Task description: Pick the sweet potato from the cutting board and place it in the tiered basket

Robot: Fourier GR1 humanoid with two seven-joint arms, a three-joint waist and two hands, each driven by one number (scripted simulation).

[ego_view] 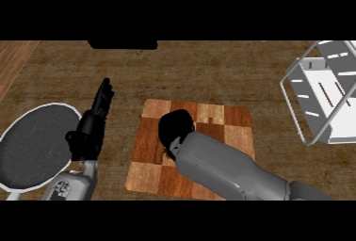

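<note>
The wooden cutting board [230,123] lies in the middle of the counter. My right hand [176,126] is down on its upper left part, seen from the back as a compact black shape. No sweet potato shows anywhere; the hand hides the spot beneath it. The white wire tiered basket [300,107] stands at the right edge, well apart from the board. My left hand [89,128] rests open to the left of the board, fingers straight and pointing up.
A dark round pan with a white rim [12,136] lies at the far left, partly under my left forearm. A black object [123,44] sits at the counter's back edge. Bare wood-grain counter runs between the board and the basket.
</note>
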